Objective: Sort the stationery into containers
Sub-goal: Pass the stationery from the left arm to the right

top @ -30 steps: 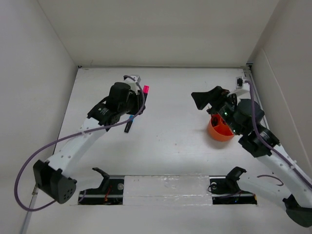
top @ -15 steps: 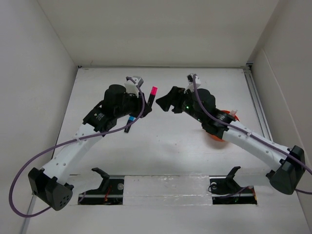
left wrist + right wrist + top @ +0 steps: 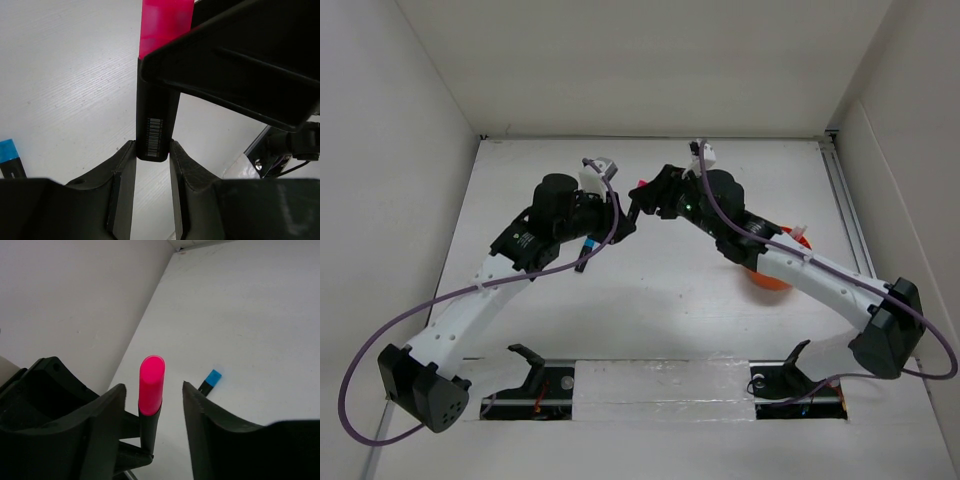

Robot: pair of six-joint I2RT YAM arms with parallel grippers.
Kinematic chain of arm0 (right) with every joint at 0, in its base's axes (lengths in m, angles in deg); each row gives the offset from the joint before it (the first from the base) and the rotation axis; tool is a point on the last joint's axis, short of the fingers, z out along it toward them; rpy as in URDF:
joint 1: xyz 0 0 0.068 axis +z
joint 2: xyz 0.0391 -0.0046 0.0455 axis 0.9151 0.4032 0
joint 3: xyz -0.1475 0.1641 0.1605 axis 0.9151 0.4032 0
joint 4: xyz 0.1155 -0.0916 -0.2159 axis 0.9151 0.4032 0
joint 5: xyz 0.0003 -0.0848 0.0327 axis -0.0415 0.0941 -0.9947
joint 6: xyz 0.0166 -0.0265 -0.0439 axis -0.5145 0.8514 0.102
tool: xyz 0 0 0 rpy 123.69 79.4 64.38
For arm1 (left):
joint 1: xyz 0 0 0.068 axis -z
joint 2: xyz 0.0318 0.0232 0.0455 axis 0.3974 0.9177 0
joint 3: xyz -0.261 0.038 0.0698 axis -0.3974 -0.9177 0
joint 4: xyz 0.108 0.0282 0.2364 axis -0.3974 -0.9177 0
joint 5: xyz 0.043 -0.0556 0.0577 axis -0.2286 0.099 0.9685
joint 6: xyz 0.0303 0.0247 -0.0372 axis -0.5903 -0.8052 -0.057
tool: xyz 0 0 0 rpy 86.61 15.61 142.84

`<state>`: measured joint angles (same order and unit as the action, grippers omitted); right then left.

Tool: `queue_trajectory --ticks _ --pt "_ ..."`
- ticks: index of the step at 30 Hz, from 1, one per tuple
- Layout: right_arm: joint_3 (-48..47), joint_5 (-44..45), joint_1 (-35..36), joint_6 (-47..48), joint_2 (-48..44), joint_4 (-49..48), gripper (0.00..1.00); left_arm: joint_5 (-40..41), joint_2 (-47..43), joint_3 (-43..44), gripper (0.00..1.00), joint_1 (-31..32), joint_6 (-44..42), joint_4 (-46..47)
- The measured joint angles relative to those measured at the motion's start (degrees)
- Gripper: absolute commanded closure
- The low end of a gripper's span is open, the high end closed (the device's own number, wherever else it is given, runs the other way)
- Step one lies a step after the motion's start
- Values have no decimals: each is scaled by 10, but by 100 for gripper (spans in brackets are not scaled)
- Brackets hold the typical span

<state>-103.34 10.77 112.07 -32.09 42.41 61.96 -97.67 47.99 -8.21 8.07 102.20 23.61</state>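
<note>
My left gripper [image 3: 618, 214] is shut on the black end of a pink-black marker [image 3: 639, 185] and holds it up above the table. In the left wrist view the marker [image 3: 156, 120] sits clamped between my fingertips [image 3: 152, 150], pink cap away. My right gripper [image 3: 645, 197] is open with its fingers on either side of the pink cap [image 3: 151, 382]; a gap shows on both sides [image 3: 154, 395]. A blue-black marker [image 3: 585, 252] lies on the table under the left arm, also in the right wrist view [image 3: 211, 378]. The orange cup [image 3: 772, 279] stands at the right, partly hidden by the right arm.
White walls close in the table on the left, back and right. The two arms meet over the back middle of the table. Two black gripper stands [image 3: 530, 367] [image 3: 792, 368] sit at the near edge.
My right arm has swung left from above the orange cup to the left gripper, and its open fingers now straddle the pink cap. The left gripper lifted the marker slightly right.
</note>
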Motion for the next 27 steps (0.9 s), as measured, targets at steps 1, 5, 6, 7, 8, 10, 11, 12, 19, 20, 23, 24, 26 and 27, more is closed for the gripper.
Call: queue_trajectory --ticks 1,5,6,7,8,10,11,12,19,20,23,24,26,27 --pt "-1 -2 0 0 4 -1 52 -3 -1 -2 100 0 0 2" --pt "-1 -7 4 -4 16 -2 71 -10 -3 -6 100 0 0 3" --pt "-1 -9 4 -5 17 -2 81 -11 -3 -6 100 0 0 3" --pt "-1 -12 4 -10 17 -6 87 -11 -3 -6 100 0 0 3" --pt "-2 -12 4 -9 17 -7 97 -12 -3 -6 100 0 0 3" --pt "-2 -12 5 -8 17 -9 100 -12 -4 -6 100 0 0 4" --pt "-3 -12 5 -8 17 -9 100 -12 -4 -6 100 0 0 4" --pt "-3 -12 5 -8 17 -9 100 -12 -4 -6 86 0 0 5" --pt "-2 7 4 9 11 -6 100 -7 -33 -24 0 0 -3 16" --pt "2 16 3 13 4 -4 100 -2 -40 -25 0 0 -3 16" --pt "34 62 0 25 -48 28 100 21 -56 -25 0 0 -2 19" --pt "47 81 -2 29 -73 44 100 35 -60 -25 0 0 1 19" --pt "66 132 -5 32 -127 93 100 80 -61 -25 0 0 9 16" --pt "73 163 -7 33 -154 116 100 107 -58 -25 0 0 17 12"
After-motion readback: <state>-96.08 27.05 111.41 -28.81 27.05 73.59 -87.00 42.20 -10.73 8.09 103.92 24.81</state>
